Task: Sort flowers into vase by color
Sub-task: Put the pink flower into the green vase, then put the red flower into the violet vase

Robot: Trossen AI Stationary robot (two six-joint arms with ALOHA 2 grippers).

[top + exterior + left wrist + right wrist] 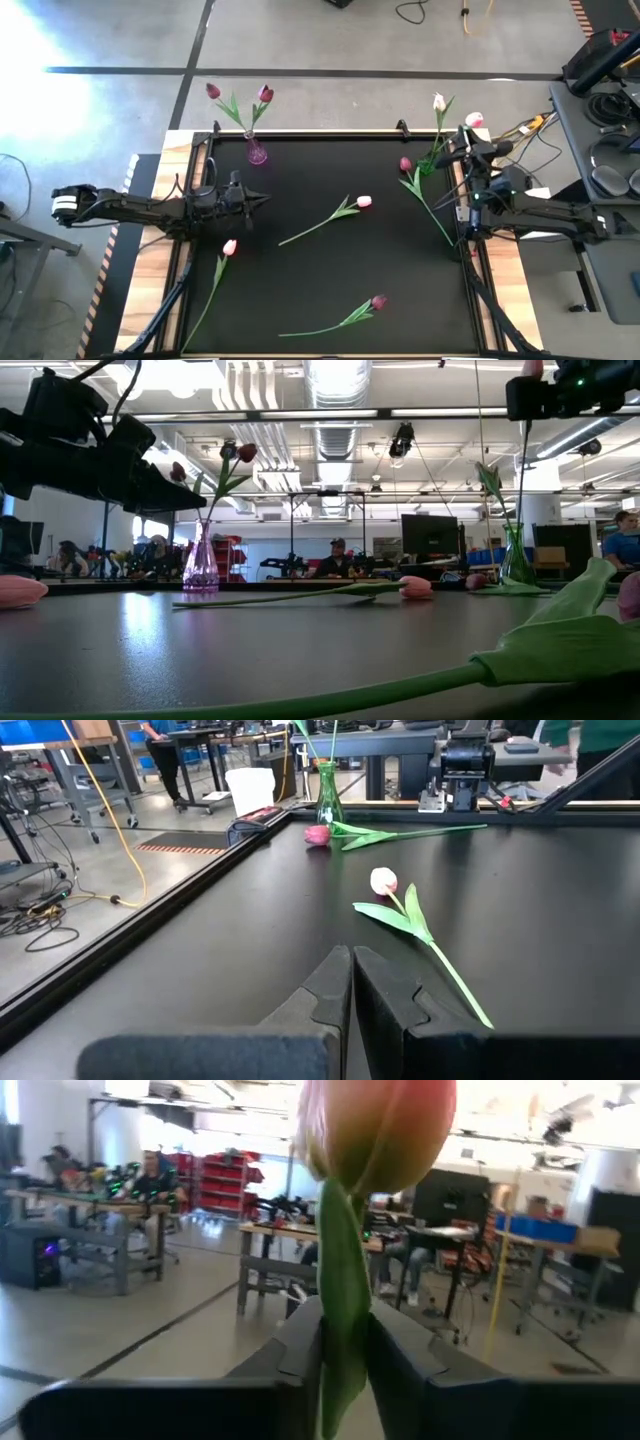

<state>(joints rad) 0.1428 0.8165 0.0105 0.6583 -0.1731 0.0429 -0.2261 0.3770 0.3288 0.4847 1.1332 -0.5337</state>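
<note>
A pale pink tulip (375,1130) stands upright between the fingers of my right gripper (345,1350) at the table's far right; its stem (522,470) runs down toward the green vase (516,560), which holds a white tulip (438,101). A purple vase (257,152) at the far left holds two dark magenta tulips (265,94). Lying flat on the mat are a magenta tulip (405,163) beside the green vase, a pink one (364,201) mid-table, a pink one (229,247) at the left and a magenta one (378,301) near the front. My left gripper (262,198) waits shut at the left. My right gripper pinches the pale pink tulip's stem (340,1320) just below the head between its two fingers. The fingers come about level from the table's right side and lie across the stem. The tulip stands upright, head above the fingers, stem hanging down toward the green vase.
The black mat (330,270) has a raised frame with clamps at the far edge (402,127). Beyond the table are workbenches, cables and seated people (337,555). Bare mat lies between the scattered tulips.
</note>
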